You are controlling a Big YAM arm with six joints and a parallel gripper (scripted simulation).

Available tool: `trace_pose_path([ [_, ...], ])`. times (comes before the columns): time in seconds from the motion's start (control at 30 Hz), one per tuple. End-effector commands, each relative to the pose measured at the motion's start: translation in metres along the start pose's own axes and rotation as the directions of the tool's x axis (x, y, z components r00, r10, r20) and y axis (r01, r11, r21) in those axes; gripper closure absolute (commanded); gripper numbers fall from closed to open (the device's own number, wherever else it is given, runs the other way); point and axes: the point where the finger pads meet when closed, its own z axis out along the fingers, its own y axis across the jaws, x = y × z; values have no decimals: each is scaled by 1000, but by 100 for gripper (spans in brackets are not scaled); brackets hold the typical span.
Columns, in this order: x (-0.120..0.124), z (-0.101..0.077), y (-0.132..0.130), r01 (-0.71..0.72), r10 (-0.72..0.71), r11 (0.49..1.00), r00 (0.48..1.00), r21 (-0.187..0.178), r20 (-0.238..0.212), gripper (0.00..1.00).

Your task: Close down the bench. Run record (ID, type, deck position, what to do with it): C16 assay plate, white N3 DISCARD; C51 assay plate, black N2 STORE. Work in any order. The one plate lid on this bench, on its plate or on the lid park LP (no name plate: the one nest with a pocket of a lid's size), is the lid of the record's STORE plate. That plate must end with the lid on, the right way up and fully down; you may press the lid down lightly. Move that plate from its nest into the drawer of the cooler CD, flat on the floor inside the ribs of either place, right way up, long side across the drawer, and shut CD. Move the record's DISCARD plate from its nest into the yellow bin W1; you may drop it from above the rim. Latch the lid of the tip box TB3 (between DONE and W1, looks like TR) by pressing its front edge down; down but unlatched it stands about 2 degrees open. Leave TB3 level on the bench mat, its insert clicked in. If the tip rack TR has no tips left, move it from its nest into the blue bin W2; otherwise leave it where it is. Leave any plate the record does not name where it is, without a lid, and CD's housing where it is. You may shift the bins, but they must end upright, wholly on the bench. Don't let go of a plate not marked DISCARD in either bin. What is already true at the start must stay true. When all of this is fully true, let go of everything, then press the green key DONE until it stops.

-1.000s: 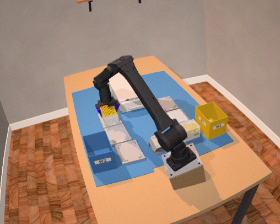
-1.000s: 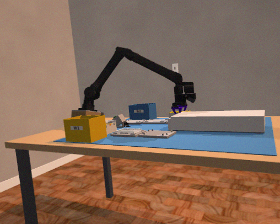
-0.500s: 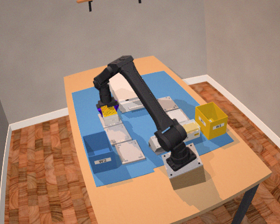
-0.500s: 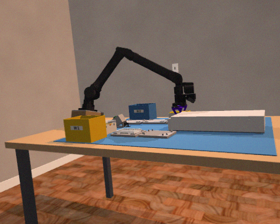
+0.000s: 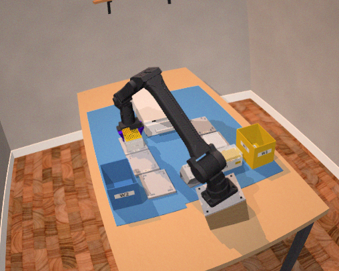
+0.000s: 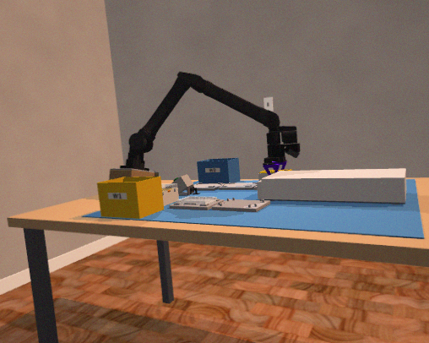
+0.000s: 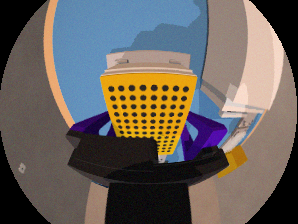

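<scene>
I've got the claw (image 5: 131, 128) clamped on tip rack TR (image 5: 132, 134), left of centre in the top view, in its nest. Shallow end grip; I judge it could tilt and slip during the lift to W2 (image 5: 124, 190).

Yellow tip rack (image 7: 148, 112) dotted with dark holes, purple-fingered black tool (image 7: 143, 141), blue mat (image 5: 176, 147).

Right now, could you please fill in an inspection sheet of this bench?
Surface: blue mat on wooden table.
Job's things: tip rack with yellow holed top in its nest; yellow bin W1; blue bin W2; white cooler; second tip box beside W1.
Clutter: nothing seen.
Grippers: gripper shut on the tip rack's sides.
Cables: nothing seen.
Surroundings: grey walls, wood-pattern floor.
</scene>
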Motion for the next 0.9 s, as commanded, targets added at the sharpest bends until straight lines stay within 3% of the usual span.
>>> trace_pose_path([
  [0.0,-16,-21,6,6,-6,1000,999,-10,49,100],
  [0.27,-10,-16,5,0,0,1000,999,-6,35,100],
  [0.5,-14,-37,7,5,-4,1000,998,-11,57,100],
  [0.87,-19,-44,6,5,-5,1000,998,-12,66,100],
])
